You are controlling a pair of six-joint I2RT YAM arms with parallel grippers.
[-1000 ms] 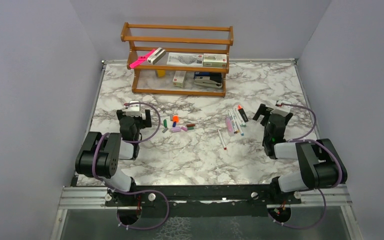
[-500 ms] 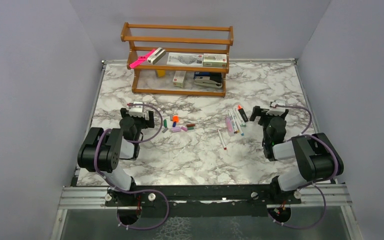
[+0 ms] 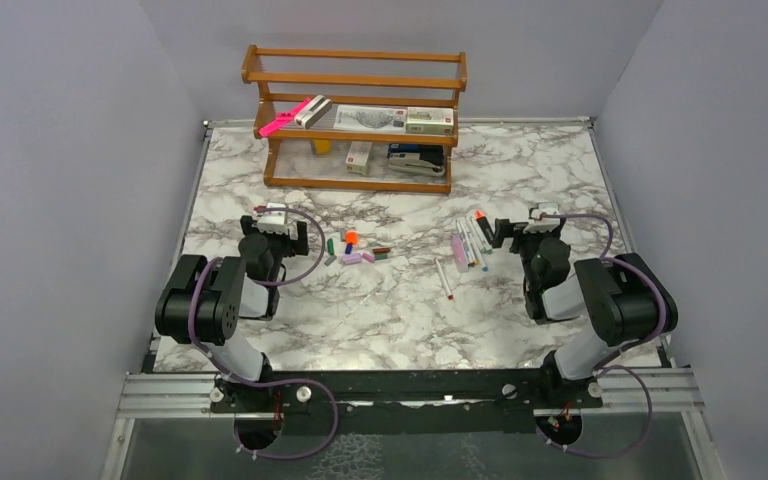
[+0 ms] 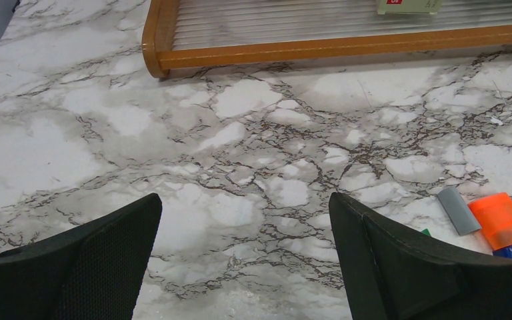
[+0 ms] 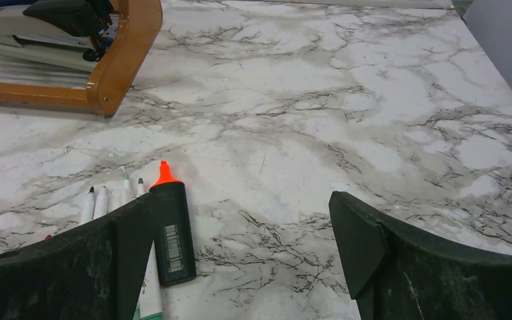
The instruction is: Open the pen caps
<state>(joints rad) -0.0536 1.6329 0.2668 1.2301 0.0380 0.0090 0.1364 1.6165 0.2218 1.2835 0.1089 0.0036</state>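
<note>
Coloured pen caps [image 3: 355,248] are being shown loose mid-frame from above, right of the left gripper [image 3: 272,228], the nearer one. Left wrist view: its jaws are being held wide, an orange cap [image 4: 503,220] lower right. Right wrist view: the right gripper [image 5: 240,200] is being held wide, an uncapped highlighter [image 5: 172,233] lower left.

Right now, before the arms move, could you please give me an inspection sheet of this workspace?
Surface: marble table, no spills seen.
Job's things: pen caps off, loose in a cluster; markers and black highlighter lie with tips bare.
Clutter: wooden rack holding small boxes at the back.
Grippers: left gripper open, empty; right gripper open, empty.
Cables: purple cables looped at each wrist; no snag seen.
Surroundings: grey walls on three sides.
</note>
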